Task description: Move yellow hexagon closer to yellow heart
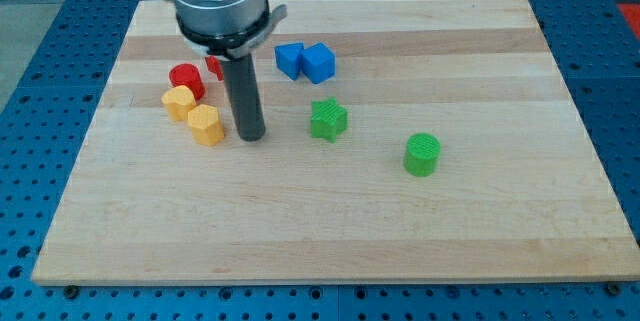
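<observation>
The yellow hexagon (207, 124) lies at the view's left of the wooden board. The yellow heart (179, 102) sits just up and left of it, nearly touching. My tip (251, 136) stands on the board just right of the yellow hexagon, a small gap apart. The rod rises from there to the arm's grey body at the view's top.
A red cylinder (186, 80) lies just above the yellow heart. A red block (214, 65) is partly hidden behind the rod. Two blue blocks (305, 61) lie top centre. A green star (328, 119) and a green cylinder (422, 154) lie to the right.
</observation>
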Available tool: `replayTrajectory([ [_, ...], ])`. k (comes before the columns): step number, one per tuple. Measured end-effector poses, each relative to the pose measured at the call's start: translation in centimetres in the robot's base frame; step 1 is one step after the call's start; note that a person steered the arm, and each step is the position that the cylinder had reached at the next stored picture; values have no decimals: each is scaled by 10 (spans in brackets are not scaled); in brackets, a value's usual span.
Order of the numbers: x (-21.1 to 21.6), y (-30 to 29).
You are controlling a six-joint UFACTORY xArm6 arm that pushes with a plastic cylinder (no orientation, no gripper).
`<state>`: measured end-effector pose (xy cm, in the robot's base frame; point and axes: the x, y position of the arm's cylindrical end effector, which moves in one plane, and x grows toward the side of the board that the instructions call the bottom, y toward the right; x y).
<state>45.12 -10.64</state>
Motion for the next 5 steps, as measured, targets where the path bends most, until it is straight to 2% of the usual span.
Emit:
replayTrajectory([
  [3,3,-42],
  [4,3,-35],
  [5,-10,3],
])
